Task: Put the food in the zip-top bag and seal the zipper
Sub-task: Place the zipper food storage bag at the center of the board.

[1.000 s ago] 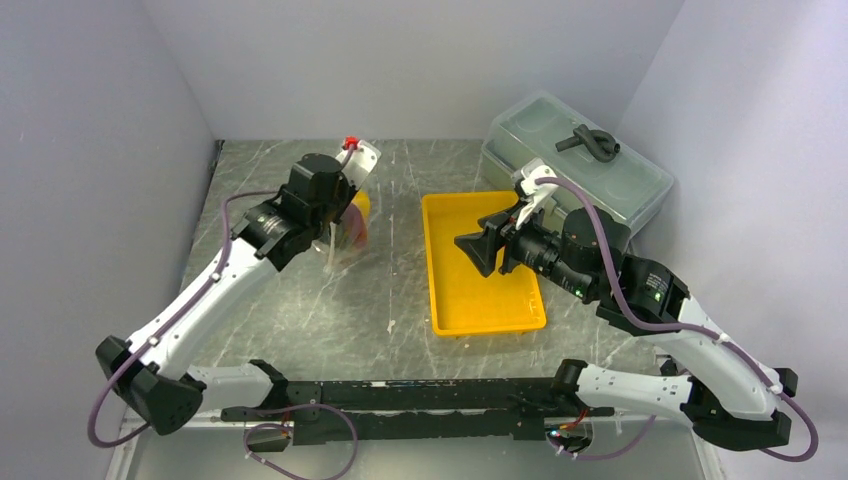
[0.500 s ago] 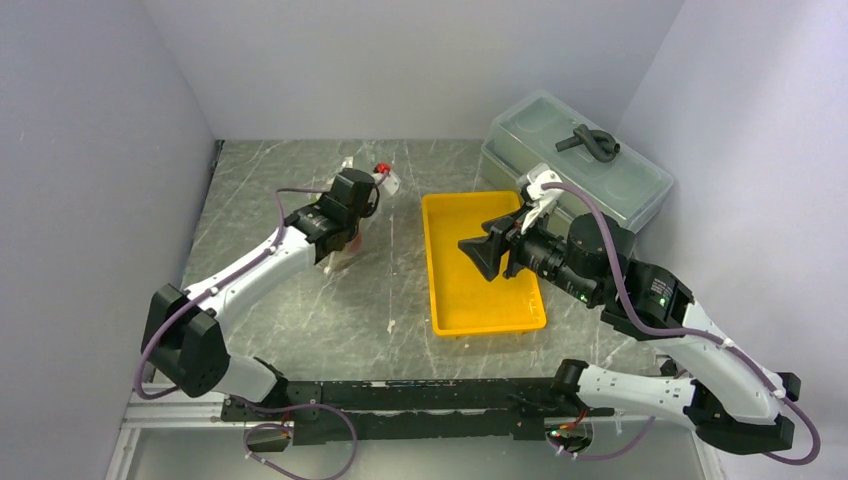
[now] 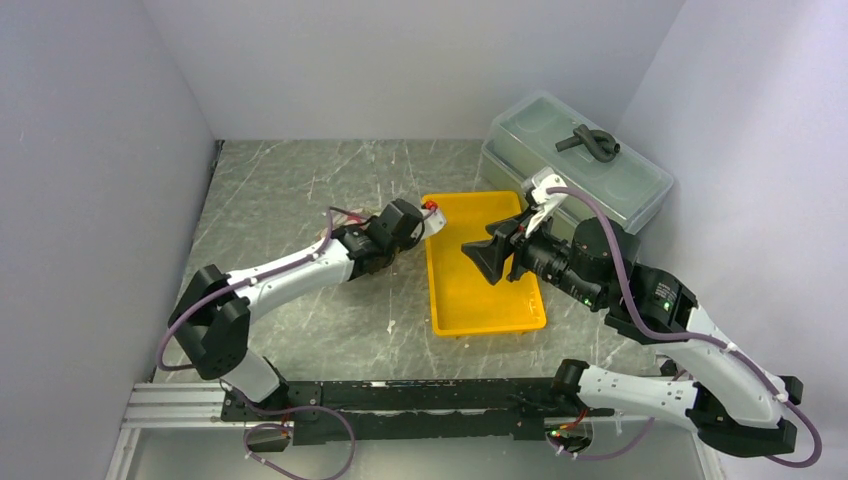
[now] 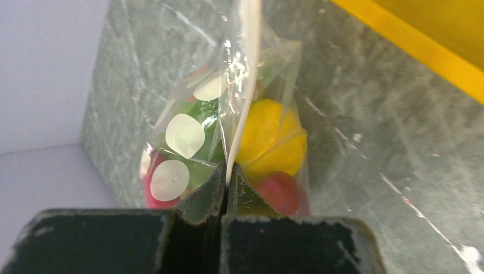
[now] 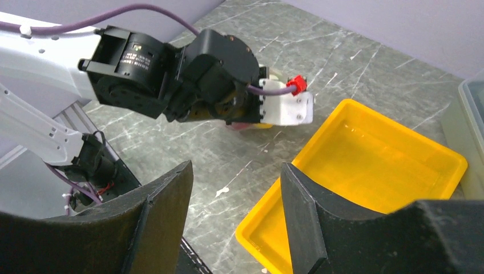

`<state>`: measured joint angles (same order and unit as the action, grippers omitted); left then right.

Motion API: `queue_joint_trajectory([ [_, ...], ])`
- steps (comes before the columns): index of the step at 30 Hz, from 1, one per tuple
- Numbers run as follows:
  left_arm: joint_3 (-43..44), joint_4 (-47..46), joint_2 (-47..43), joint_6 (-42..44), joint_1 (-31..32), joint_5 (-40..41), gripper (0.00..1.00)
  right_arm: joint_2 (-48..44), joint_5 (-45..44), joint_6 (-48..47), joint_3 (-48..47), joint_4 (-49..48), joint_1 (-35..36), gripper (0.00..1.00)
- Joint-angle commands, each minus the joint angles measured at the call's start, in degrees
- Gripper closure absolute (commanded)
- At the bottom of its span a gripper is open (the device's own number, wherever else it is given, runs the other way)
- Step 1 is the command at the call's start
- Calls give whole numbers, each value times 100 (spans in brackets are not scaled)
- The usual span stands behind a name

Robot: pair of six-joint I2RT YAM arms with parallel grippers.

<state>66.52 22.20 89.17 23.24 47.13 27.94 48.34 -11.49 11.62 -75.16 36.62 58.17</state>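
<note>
My left gripper (image 4: pixel 226 177) is shut on the whitish zipper (image 4: pixel 242 68) strip at the mouth of the dotted zip-top bag (image 4: pixel 182 137). Inside the bag I see the yellow lemon (image 4: pixel 268 134), something red (image 4: pixel 279 191) and green grapes (image 4: pixel 200 109). In the top view the left gripper (image 3: pixel 398 232) sits just left of the yellow tray (image 3: pixel 437 290) and covers the bag. In the right wrist view only a sliver of the bag (image 5: pixel 251 127) shows under it. My right gripper (image 3: pixel 483 258) is open and empty above the tray; its jaws (image 5: pixel 236 171) stand wide apart.
The tray (image 5: pixel 319 134) holds nothing that I can see. The grey-green lidded box (image 3: pixel 580 170) stands at the back right with a black object (image 3: pixel 590 143) on its lid. Walls close in the left, back and right.
My left gripper has swept from the back left towards the right, up to the tray's left rim, carrying the bag. The right arm has barely moved.
</note>
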Motion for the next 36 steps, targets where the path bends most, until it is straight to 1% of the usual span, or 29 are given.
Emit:
queue_joint_trajectory([
  [1, -47, 322, -121, -836, 79, -316, 100, -131, -122, 9, 40, -111, -12, 38],
  [8, -452, 619, -470, -1619, 307, -526, 100, -49, -113, -11, 36, -85, -15, 37],
  [11, -654, 859, -627, -1946, 409, -523, 100, -20, -186, -11, 43, -72, -15, 36],
  [15, -712, 1242, -893, -2385, 440, -656, 100, 46, -306, -10, 115, -67, -14, 34],
  [19, -880, 1384, -1259, -2813, 475, -1020, 84, 86, -396, 32, 261, -138, -16, 33],
  [24, -1043, 1497, -1743, -3129, 520, -1330, 70, 102, -536, 55, 395, -209, -16, 31],
  [27, -1071, 1523, -2009, -3234, 520, -1490, 64, 135, -586, 83, 392, -171, -16, 30],
  [29, -1063, 1554, -2130, -3278, 518, -1563, 57, 166, -586, 103, 382, -156, -17, 29],
  [33, -907, 1671, -2228, -3374, 514, -1699, 53, 208, -589, 111, 366, -160, -16, 29],
  [34, -828, 1730, -2220, -3414, 519, -1751, 49, 220, -614, 109, 369, -164, -16, 28],
  [36, -663, 1832, -2211, -3465, 523, -1796, 47, 251, -675, 137, 387, -164, -16, 28],
])
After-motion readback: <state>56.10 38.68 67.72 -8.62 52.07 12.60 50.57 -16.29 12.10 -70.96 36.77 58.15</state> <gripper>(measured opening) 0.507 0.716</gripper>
